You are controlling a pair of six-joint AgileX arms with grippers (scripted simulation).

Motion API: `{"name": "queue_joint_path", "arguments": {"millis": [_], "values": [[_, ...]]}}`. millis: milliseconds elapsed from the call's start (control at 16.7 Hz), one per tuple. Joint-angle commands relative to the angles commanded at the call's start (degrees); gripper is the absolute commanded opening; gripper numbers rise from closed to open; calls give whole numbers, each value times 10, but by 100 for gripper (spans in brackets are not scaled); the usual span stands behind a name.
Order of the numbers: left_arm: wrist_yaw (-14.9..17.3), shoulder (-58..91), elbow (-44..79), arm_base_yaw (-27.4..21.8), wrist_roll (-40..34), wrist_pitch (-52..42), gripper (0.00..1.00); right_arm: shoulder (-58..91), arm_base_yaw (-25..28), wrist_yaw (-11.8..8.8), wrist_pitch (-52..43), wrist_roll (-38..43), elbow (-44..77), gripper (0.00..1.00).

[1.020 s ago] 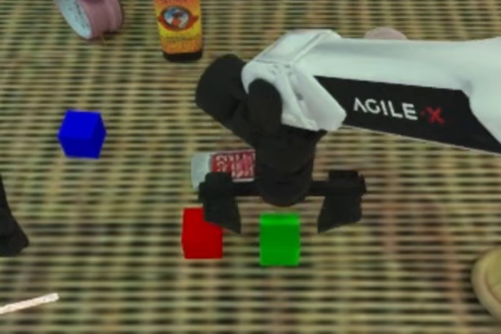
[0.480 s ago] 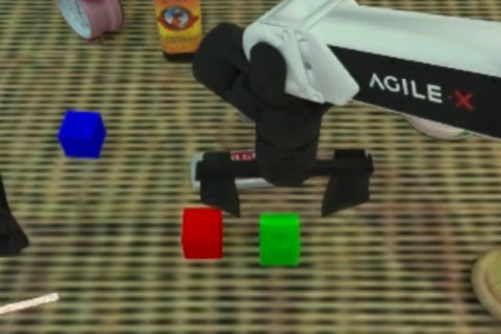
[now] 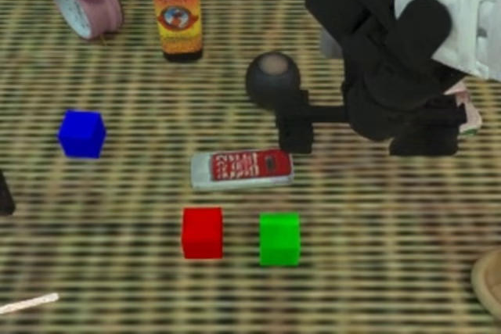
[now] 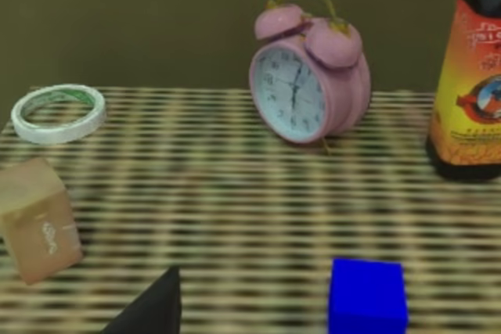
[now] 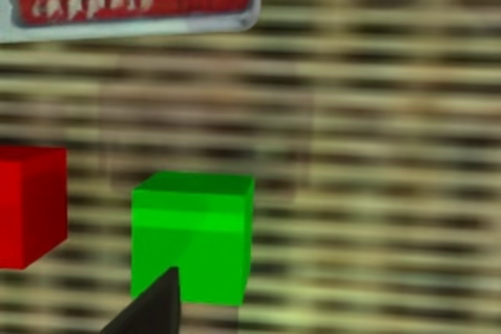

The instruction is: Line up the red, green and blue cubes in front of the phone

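The table (image 3: 407, 224) is a woven, straw-coloured mat with a murky olive backdrop behind it. The phone (image 3: 242, 169) lies flat mid-table, silver shell, red face, print unreadable. Just in front sit the red cube (image 3: 202, 232) and green cube (image 3: 279, 238), side by side, apart. The blue cube (image 3: 81, 133) is off to the left. The right gripper (image 3: 365, 132) hovers up high, fingers spread, empty. Left gripper (image 3: 5, 195) sits at the left edge, can't tell its state
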Motion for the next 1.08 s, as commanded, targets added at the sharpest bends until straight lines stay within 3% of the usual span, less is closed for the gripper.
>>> {"name": "queue_joint_path", "arguments": {"millis": [300,540,780,1080], "values": [[-1,300,240,-12,3,-154,100,-301,-108,34,135,-115,-225,100],[-2,569,440,-24,5,-290,100,-556,-201,39,257,-210,-430,100],[-3,795,619,-36,7,-412,100,-755,-280,19,376,-288,-610,100],[-1,998,800,-47,8,-521,100,-927,-349,-26,508,-350,-769,100]]}}
